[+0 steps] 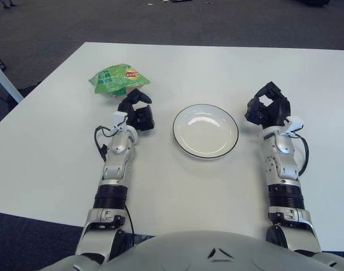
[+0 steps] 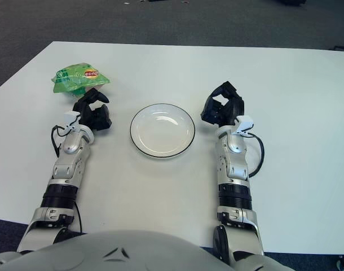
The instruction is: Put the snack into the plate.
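A green snack bag [image 1: 118, 77] lies on the white table [image 1: 177, 175] at the far left. A white plate [image 1: 205, 129] with a dark rim sits in the middle, with nothing on it. My left hand [image 1: 136, 109] hovers just short of the bag, between bag and plate, its fingers curled and holding nothing. My right hand [image 1: 268, 109] shows to the right of the plate, fingers loosely curled around nothing.
The table's left edge [image 1: 39, 90] runs diagonally near the bag. Dark carpet [image 1: 161, 22] lies beyond the far edge. A white leg or pole [image 1: 4, 76] stands off the table at the far left.
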Controlling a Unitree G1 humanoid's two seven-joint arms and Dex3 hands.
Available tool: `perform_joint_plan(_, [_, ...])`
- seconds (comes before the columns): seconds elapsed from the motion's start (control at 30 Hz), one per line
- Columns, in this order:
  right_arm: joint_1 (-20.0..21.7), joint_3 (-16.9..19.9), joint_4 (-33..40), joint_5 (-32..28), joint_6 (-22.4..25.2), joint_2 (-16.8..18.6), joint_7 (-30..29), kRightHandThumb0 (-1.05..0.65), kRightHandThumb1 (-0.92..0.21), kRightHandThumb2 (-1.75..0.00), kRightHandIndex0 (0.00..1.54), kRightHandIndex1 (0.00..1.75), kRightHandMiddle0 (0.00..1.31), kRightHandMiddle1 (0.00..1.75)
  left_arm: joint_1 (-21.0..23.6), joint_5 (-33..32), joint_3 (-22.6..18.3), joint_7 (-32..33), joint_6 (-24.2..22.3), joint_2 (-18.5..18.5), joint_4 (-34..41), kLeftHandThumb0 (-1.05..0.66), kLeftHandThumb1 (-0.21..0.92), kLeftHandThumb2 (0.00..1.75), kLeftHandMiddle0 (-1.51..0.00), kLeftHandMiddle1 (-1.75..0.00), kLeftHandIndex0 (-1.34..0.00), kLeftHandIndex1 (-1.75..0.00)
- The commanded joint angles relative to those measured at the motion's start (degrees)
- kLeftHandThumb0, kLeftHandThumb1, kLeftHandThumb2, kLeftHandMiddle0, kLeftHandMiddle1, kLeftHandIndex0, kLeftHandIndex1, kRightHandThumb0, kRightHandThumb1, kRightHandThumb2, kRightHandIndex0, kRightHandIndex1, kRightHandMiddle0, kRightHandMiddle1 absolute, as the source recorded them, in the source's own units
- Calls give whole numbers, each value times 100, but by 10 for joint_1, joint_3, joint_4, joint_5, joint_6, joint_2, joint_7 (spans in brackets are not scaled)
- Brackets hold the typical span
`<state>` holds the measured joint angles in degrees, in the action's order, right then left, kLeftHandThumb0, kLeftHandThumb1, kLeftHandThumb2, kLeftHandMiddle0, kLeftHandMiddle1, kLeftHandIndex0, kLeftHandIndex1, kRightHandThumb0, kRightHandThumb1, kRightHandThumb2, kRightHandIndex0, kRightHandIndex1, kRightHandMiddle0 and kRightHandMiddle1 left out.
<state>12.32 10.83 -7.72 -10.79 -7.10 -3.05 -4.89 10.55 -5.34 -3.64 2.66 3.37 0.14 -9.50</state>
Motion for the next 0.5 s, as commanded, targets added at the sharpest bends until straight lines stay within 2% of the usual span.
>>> perform_joint_plan(0.0, [-57, -3, -30, 3, -10, 39, -10, -50, -27, -138, 129, 175, 66, 175, -70, 2, 8, 4, -3, -29, -45, -50, 27, 137, -132, -175, -65, -175])
perform_joint_plan(0.47, [-44, 5, -68, 0, -68, 43, -14, -54, -19, -147, 132, 175, 72, 175, -60, 4, 10, 6, -4, -29, -50, -49, 28, 136, -132, -175, -64, -175])
